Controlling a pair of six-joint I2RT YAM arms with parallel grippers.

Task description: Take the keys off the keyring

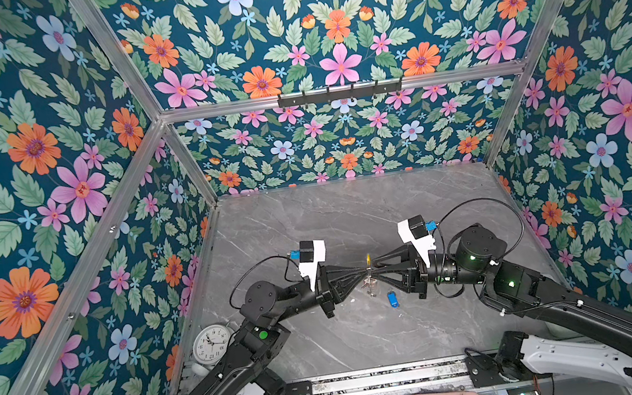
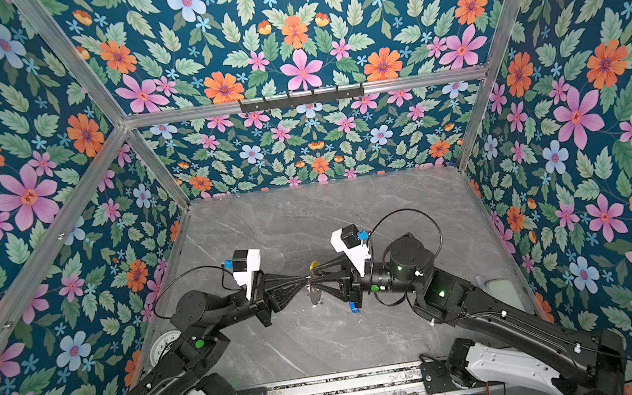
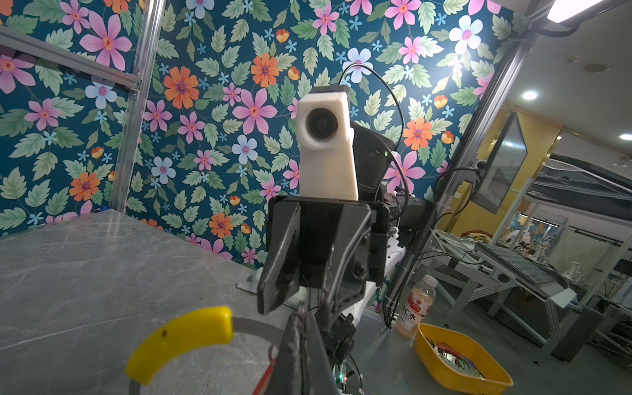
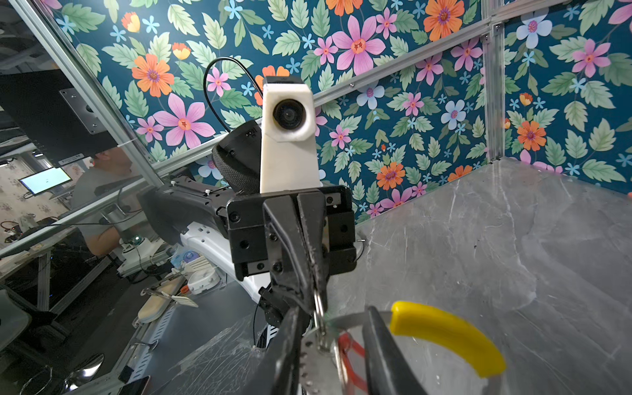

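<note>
Beside its yellow sleeve point(image 3: 181, 342), the thin grey metal keyring point(image 3: 253, 323) is clamped by the closed left gripper point(image 4: 313, 297). The same ring is straddled by the right gripper point(image 3: 299, 301), fingers parted, not yet gripping it. A square pinch is needed before sliding.
</note>
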